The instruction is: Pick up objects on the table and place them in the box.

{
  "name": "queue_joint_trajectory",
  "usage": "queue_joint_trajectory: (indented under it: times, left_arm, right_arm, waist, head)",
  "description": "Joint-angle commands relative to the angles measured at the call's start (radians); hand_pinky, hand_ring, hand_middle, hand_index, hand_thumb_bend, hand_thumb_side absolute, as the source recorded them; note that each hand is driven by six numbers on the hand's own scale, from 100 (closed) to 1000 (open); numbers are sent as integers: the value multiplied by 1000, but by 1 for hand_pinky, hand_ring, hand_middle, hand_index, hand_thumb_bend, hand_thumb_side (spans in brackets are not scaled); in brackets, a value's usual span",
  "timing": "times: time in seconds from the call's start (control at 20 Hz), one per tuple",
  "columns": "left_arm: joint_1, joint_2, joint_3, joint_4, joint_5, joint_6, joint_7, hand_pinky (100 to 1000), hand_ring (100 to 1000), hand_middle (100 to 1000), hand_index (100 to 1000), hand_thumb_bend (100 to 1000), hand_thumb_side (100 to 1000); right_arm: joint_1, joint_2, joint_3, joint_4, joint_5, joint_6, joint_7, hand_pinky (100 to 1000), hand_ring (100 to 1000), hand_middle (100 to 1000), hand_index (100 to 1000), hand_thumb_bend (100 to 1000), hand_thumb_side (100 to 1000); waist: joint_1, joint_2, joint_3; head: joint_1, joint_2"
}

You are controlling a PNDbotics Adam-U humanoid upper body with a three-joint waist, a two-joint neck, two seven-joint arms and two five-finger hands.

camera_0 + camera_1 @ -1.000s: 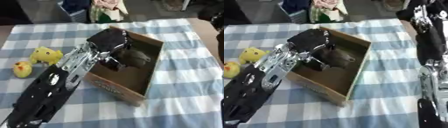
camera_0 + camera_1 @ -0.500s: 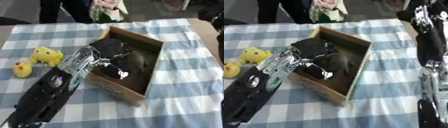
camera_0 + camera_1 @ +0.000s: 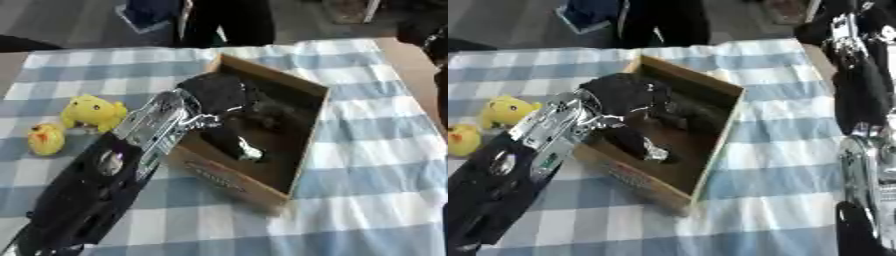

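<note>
An open cardboard box stands in the middle of the blue-and-white checked table. A dark lumpy object lies inside it. My left hand hangs over the box's left wall, open, with its fingers stretched down into the box beside the dark object. Two yellow plush toys sit left of the box: a bigger one and a smaller one. My right hand is raised at the far right edge of the table, open and holding nothing.
My left forearm crosses the near left part of the table. The right forearm runs along the right edge. Checked cloth shows to the right of the box and in front of it.
The left hand, which was curled on the dark object above the box, has sunk lower and opened. The dark object now lies in the box.
</note>
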Motion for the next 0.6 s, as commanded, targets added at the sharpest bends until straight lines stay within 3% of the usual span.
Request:
queue_joint_trajectory:
  times: [0.05,0.1,0.15,0.3,0.5,0.6]
  left_arm:
    - [-17,18,20,-50,19,20,38,767,902,861,973,473,979]
    - [-18,21,24,-63,29,27,48,753,890,849,963,367,995]
    - [-20,23,33,-80,41,37,60,749,887,846,960,396,930]
    - [-20,36,59,-140,83,79,100,721,864,822,942,260,842]
    - [-11,69,90,-224,149,121,106,706,850,812,937,188,818]
    - [2,103,105,-273,182,130,89,710,853,817,941,195,820]
  right_arm:
    - [-8,-7,-6,-25,-4,3,-3,716,625,453,769,100,566]
    - [-7,-7,-6,-25,-4,3,-4,716,625,453,769,100,568]
    - [-6,-7,-7,-26,-4,3,-4,716,625,453,769,100,564]
    - [-5,-10,-12,-26,-2,2,-10,715,625,454,769,100,560]
    - [3,-16,-18,-24,2,1,-19,715,624,454,768,100,560]
    - [10,-22,-23,-23,5,2,-24,715,624,454,768,100,561]
  waist:
    - [-4,-30,1]
    - [-5,-31,2]
    - [-6,-32,3]
    - [-8,-36,9]
    - [-8,-47,26]
    - [-7,-54,39]
  head:
    - [3,-8]
    - [3,-8]
    - [4,-8]
    - [4,-3]
    - [-5,9]
    - [-17,20]
